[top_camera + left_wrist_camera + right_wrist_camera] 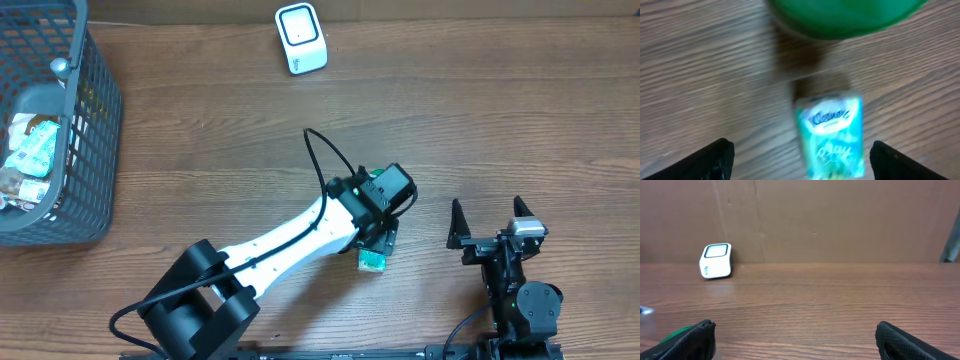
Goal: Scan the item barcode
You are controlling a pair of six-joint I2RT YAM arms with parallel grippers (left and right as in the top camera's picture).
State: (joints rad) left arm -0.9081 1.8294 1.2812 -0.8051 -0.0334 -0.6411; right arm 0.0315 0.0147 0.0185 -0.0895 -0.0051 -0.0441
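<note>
The item is a small teal Kleenex tissue pack (pixel 831 137); no barcode shows on its visible face. In the overhead view the pack (pixel 372 262) pokes out from under my left gripper (pixel 380 238) on the wooden table. The left gripper (pixel 801 152) is open, its black fingers (pixel 715 160) wide apart on either side of the pack and not touching it. The white scanner (pixel 301 38) stands at the far edge and also shows in the right wrist view (pixel 716 260). My right gripper (pixel 488 215) waits open and empty at the front right (pixel 796 330).
A dark mesh basket (pixel 95 130) holding several packaged goods stands at the far left. A blurred green shape (pixel 845 15) fills the top of the left wrist view. A black cable (pixel 325 160) loops over the left arm. A brown wall (pixel 840 215) backs the table.
</note>
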